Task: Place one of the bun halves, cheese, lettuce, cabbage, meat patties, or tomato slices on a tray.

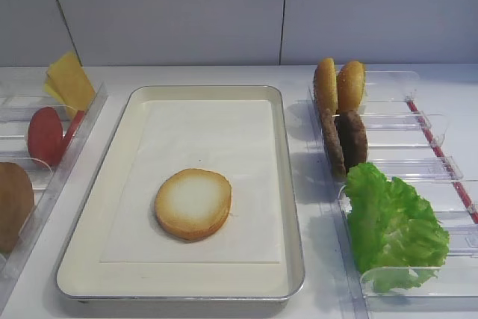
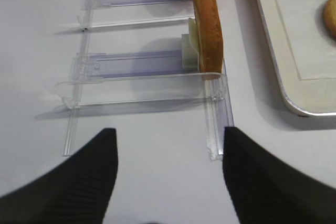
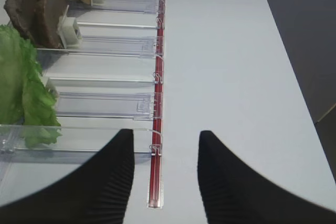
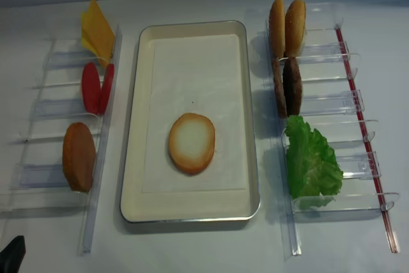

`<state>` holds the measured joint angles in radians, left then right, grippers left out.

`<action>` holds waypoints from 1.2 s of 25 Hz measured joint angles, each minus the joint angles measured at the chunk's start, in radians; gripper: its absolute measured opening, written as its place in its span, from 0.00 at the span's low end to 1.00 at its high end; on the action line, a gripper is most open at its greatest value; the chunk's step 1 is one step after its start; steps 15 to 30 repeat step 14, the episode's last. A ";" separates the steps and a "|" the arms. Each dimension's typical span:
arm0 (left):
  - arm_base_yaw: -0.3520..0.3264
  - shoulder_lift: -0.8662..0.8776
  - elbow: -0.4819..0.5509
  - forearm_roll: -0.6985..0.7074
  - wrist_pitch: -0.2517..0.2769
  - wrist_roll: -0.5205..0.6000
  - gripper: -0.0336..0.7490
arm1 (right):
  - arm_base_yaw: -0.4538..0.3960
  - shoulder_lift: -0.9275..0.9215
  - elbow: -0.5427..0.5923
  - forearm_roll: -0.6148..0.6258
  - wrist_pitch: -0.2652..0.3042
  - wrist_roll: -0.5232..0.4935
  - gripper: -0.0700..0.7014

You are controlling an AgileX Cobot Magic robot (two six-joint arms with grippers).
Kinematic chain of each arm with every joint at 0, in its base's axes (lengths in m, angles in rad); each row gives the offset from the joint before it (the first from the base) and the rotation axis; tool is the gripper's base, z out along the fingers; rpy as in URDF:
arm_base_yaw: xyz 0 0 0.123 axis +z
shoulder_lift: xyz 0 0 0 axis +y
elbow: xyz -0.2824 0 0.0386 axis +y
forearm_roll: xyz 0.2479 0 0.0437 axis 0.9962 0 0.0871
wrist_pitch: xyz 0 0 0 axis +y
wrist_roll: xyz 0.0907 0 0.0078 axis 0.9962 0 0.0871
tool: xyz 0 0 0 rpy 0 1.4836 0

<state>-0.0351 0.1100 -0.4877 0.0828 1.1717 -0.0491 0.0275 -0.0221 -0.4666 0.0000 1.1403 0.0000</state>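
Note:
A bun half (image 1: 193,203) lies flat, pale face up, on the paper liner of the cream tray (image 1: 119,147), toward its near end; the second overhead view shows the bun half (image 4: 192,143) in the tray (image 4: 133,126) too. Cheese (image 4: 96,30) and tomato slices (image 4: 96,87) stand in the left rack. Meat patties (image 4: 287,86) and lettuce (image 4: 310,161) stand in the right rack. Cabbage is out of view. My left gripper (image 2: 169,129) is open over bare table near the left rack's front end. My right gripper (image 3: 166,132) is open over the right rack's red strip (image 3: 156,145).
A brown domed bun piece (image 2: 206,30) stands on edge in the left clear rack (image 4: 38,177). Two orange-golden bun pieces (image 4: 287,27) stand at the back of the right rack (image 4: 358,164). A black part of the left arm (image 4: 13,252) shows at the near left corner.

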 joint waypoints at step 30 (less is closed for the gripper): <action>0.000 0.000 0.000 0.000 0.000 0.000 0.59 | 0.000 0.000 0.000 0.000 0.000 0.000 0.51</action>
